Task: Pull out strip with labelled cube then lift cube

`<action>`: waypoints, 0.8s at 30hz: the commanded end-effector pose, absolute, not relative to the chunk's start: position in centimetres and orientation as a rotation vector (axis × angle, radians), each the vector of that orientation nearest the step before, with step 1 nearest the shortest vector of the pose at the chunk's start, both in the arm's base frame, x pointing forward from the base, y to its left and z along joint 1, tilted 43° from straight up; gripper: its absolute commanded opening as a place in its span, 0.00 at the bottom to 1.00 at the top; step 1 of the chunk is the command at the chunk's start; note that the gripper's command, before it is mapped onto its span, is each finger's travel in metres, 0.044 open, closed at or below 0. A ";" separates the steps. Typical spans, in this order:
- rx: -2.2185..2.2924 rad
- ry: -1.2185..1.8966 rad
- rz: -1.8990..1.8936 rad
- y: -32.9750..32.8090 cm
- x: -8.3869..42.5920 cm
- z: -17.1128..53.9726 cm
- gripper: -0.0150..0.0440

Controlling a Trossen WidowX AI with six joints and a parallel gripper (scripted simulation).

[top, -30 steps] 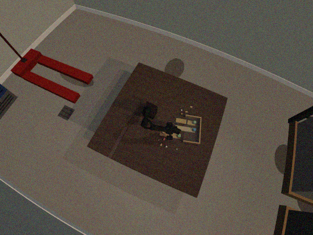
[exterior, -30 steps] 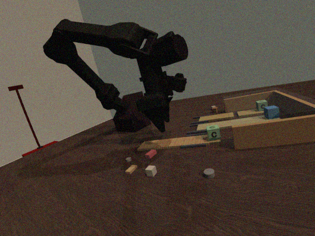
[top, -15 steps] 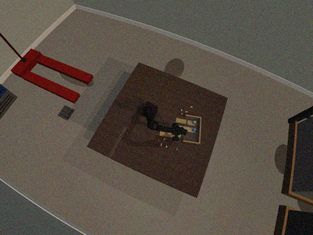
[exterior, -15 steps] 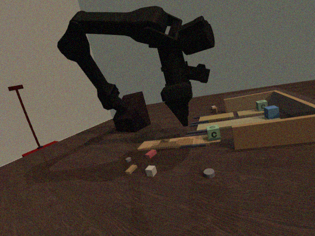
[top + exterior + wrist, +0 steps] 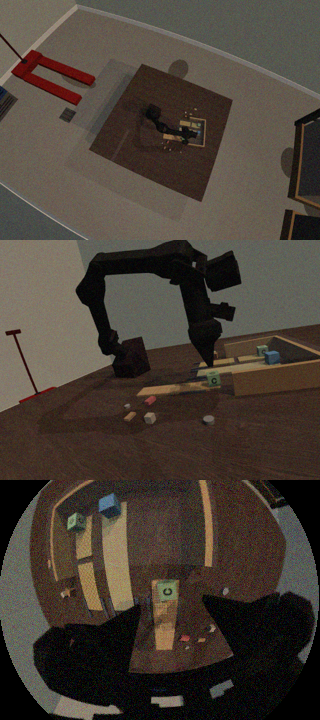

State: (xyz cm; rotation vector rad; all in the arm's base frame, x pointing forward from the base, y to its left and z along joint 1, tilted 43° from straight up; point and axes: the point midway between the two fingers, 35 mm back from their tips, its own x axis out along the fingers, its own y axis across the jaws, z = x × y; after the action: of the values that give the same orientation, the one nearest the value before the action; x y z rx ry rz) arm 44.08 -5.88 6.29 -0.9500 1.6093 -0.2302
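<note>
The labelled cube (image 5: 213, 378) (image 5: 167, 591) (image 5: 183, 138), green with a dark C, sits on the far end of the pulled-out strip (image 5: 165, 389) (image 5: 164, 625) (image 5: 168, 136), which lies in one piece on the tabletop (image 5: 180, 446) (image 5: 165, 87) (image 5: 250, 545), outside the walled tray (image 5: 276, 376) (image 5: 208, 525) (image 5: 205, 133). Your fingers (image 5: 210, 366) stand wide apart with nothing between them, tips down; in the wrist view you see the cube in line with the gap between them. To your left in that view, a second green C cube (image 5: 262, 351) (image 5: 76, 522) (image 5: 199, 124) rests inside the tray on a strip split in two (image 5: 215, 362) (image 5: 90, 586) (image 5: 185, 123). Between that and your pulled-out strip runs another long strip (image 5: 232, 368) (image 5: 117, 560), with a blue cube (image 5: 272, 357) (image 5: 109, 506) (image 5: 198, 132) at its tray end. You have a red block (image 5: 150, 400) (image 5: 185, 638) (image 5: 168, 141), a white cube (image 5: 149, 418) and a grey disc (image 5: 208, 420) (image 5: 225, 591) lying loose near the pulled-out strip.
</note>
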 end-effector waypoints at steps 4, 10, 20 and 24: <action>-0.946 1.618 -0.234 -6.4 44.4 5.4 0.73; -0.946 1.618 -0.234 -7.0 44.5 4.7 0.68; -0.947 1.618 -0.235 -8.1 44.5 3.5 0.68; -0.947 1.618 -0.235 -8.6 44.5 3.0 0.68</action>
State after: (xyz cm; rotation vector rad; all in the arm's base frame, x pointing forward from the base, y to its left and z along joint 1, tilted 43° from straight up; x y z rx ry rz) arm 44.64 -8.07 3.55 -0.9407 1.6103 -0.2363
